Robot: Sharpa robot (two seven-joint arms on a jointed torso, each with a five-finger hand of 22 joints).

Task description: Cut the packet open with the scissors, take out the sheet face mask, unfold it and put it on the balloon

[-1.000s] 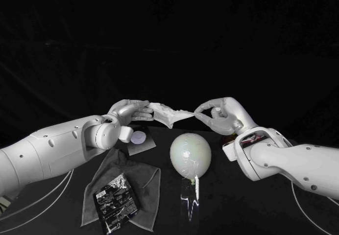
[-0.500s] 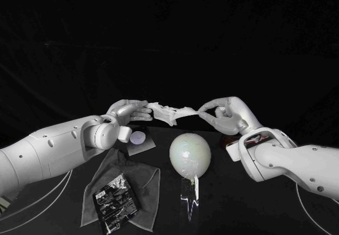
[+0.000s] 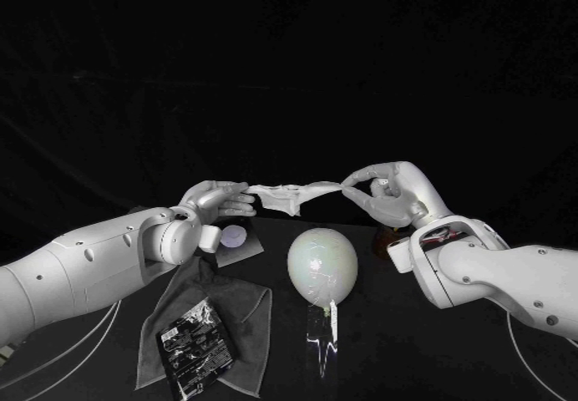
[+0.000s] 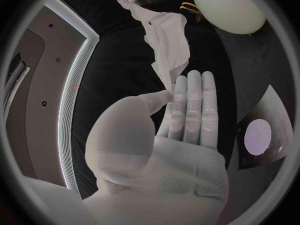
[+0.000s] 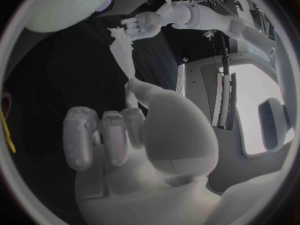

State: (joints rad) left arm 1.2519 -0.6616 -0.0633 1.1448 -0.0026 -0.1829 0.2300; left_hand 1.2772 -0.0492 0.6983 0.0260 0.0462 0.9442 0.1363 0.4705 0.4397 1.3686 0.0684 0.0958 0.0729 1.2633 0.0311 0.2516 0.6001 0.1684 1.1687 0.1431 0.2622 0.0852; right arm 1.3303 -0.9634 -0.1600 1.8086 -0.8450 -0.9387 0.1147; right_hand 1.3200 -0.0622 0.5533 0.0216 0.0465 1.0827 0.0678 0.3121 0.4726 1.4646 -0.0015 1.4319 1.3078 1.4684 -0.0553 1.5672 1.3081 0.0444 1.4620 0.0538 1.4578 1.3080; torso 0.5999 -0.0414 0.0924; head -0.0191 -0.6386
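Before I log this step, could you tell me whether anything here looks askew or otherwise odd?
The sheet mask is held in the air between the left robot hand and the right robot hand. It is bunched and twisted into a narrow strip, not spread flat. Nothing else looks spilled or damaged.

I see the sheet face mask (image 3: 289, 193) drawn out into a longer, flatter band between the two hands; a second ago it hung more bunched between them. The right hand (image 3: 392, 194) now sits slightly further outward and higher. The left hand appears marginally lower.
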